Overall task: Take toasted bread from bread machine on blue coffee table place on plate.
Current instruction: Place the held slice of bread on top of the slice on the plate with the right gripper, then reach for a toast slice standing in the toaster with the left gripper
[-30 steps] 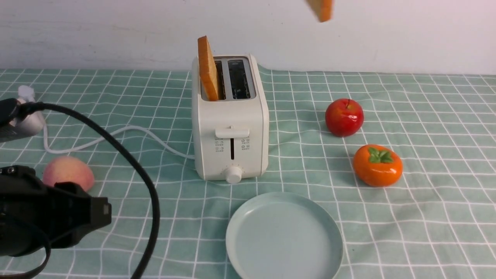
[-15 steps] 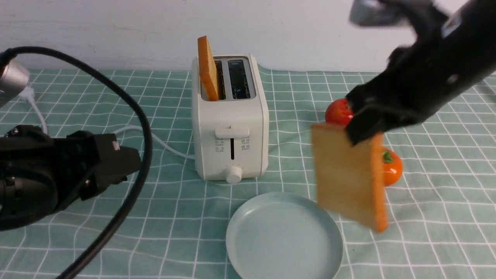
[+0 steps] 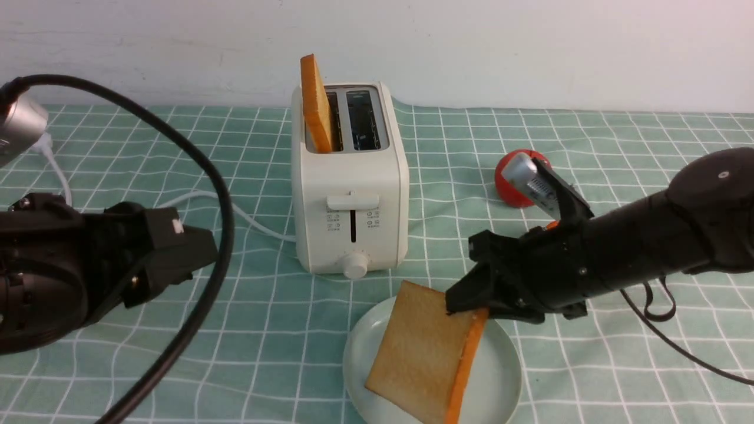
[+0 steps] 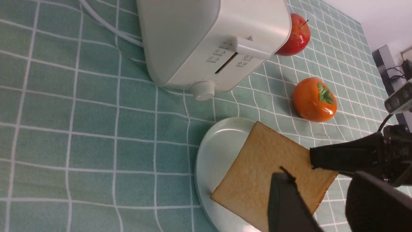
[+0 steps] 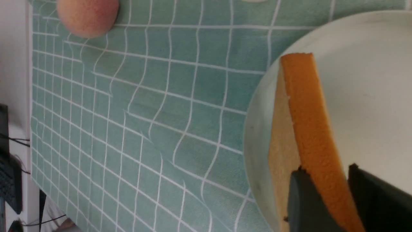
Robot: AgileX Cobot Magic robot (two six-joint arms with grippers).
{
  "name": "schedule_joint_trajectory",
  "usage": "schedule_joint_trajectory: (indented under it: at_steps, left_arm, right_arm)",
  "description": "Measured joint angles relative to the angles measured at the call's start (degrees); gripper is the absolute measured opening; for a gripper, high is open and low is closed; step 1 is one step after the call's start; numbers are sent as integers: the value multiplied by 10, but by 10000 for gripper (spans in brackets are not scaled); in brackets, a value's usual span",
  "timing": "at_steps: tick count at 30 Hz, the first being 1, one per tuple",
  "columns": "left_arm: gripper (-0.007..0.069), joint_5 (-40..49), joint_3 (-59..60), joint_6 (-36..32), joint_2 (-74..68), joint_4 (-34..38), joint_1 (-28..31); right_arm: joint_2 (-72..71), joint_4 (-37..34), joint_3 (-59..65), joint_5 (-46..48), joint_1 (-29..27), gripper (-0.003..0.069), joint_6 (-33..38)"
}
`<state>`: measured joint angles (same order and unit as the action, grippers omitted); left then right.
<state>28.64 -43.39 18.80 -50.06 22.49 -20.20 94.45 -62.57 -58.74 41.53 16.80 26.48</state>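
The cream-white bread machine [image 3: 350,176] stands mid-table on the blue coffee table [image 3: 118,377]. One slice of toasted bread [image 3: 316,103] sticks up from its left slot. A second slice [image 3: 421,353] leans tilted over the pale plate [image 3: 500,377] in front of it. My right gripper [image 3: 465,306] reaches in from the right at that slice's upper corner. In the right wrist view the orange crust [image 5: 305,129] runs between the open fingers of this gripper [image 5: 326,169], with a thin gap beside one finger. My left gripper [image 4: 322,193] is open and empty, left of the toaster.
A red apple [image 3: 509,176] lies behind my right arm, and an orange persimmon [image 4: 314,99] sits next to it. A peach [image 5: 87,14] rests at the table's left. The toaster's white cord [image 3: 235,212] trails leftward. A white wall closes the back.
My right arm came down from above with the slice and brought it onto the plate, and its jaws have widened. My left arm rose toward the toaster, then stayed put.
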Motion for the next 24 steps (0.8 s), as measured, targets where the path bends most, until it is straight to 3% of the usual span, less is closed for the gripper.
schedule_joint_trajectory:
  at_steps: [1,2,4,5,8,10,11,14,19,21,24]
  left_arm:
    - [293,0,-1,-10,-2,-2,0]
    - [300,0,-2,-12,-3,-2,0]
    - [366,6,-13,-68,-22,-3,0]
    - [372,7,-15,-73,-22,-3,0]
    - [513,24,-68,-135,-81,-3,0]
    - [554,26,-90,-141,-101,-4,0]
    - [612,28,-132,-145,-135,-8,0]
    - [659,41,-224,-145,-201,-14,0]
    - [652,117,-398,-110,-323,-44,0]
    - [632,174,-505,-60,-397,-88,0]
    - [610,230,-604,-1,-480,-139,0]
  right_arm:
    - [0,0,-1,6,-10,288,2]
    - [0,0,-2,9,-12,298,2]
    - [-7,0,-16,40,-44,433,4]
    - [-8,0,-18,43,-46,442,4]
    - [-43,2,-54,112,-91,582,30]
    - [-56,3,-65,134,-100,608,44]
    - [-79,7,-79,164,-107,635,61]
    - [-127,27,-102,215,-105,644,72]
    - [-202,115,-108,267,-79,589,25]
    - [-240,210,-108,278,-66,548,-25]
    - [-277,298,-108,275,-55,514,-80]
